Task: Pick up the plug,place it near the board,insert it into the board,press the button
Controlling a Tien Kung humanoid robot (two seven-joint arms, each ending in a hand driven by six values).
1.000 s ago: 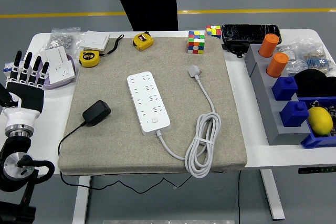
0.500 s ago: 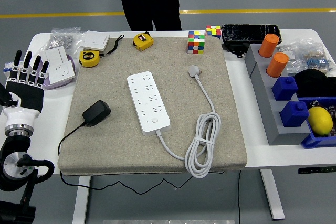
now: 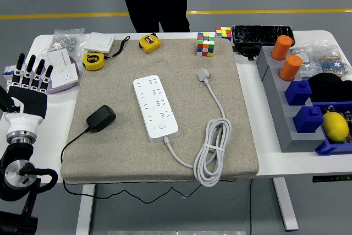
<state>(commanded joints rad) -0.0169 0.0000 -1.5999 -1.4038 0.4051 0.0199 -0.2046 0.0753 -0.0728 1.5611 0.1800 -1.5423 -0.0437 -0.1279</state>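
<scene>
A black plug adapter (image 3: 100, 118) lies on the left part of the beige mat (image 3: 121, 152), its thin black cable trailing off the mat's front edge. The white power strip, the board (image 3: 155, 107), lies in the mat's middle with its button (image 3: 163, 127) near the front end. Its white cord (image 3: 213, 152) coils at the front right and ends in a white plug (image 3: 204, 74). My left hand (image 3: 28, 83) hovers at the table's left edge, well left of the black plug, fingers straight and spread, holding nothing. The right arm is out of sight.
Two yellow tape measures (image 3: 93, 61) (image 3: 149, 43), white sockets (image 3: 64, 75) and a bag of small parts lie at the back left. One Rubik's cube sits on the mat at its back edge, another just behind it. A grey rack with orange cylinders (image 3: 282, 47), blue blocks and a lemon (image 3: 335, 125) fills the right. A person stands behind the table.
My left hand has stayed almost still, shifting only slightly. The person behind the table has shifted a little. Nothing on the mat has moved.
</scene>
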